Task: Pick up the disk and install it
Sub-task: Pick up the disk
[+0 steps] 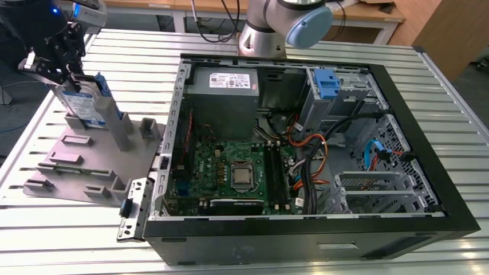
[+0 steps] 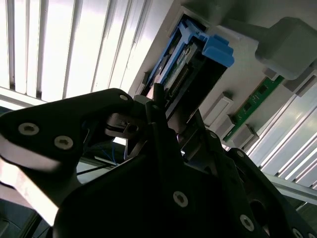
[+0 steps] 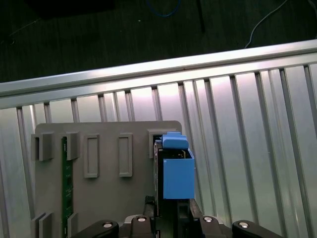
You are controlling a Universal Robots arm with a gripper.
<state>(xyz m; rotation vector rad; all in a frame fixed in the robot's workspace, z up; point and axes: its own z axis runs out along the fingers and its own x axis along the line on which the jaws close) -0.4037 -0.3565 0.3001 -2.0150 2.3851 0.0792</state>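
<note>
Directly beneath the claw (image 1: pixel 66 75) stands the upright disk (image 1: pixel 82 106).

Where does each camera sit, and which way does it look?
Exterior view: off the arm, looking down on table, computer, holder and disk; shows arm and gripper.
First wrist view: on the arm, looking down on the disk's edge; shows the gripper.
Second wrist view: on the arm, looking slantwise past the gripper at the disk.
All share disk, holder, gripper.
</note>
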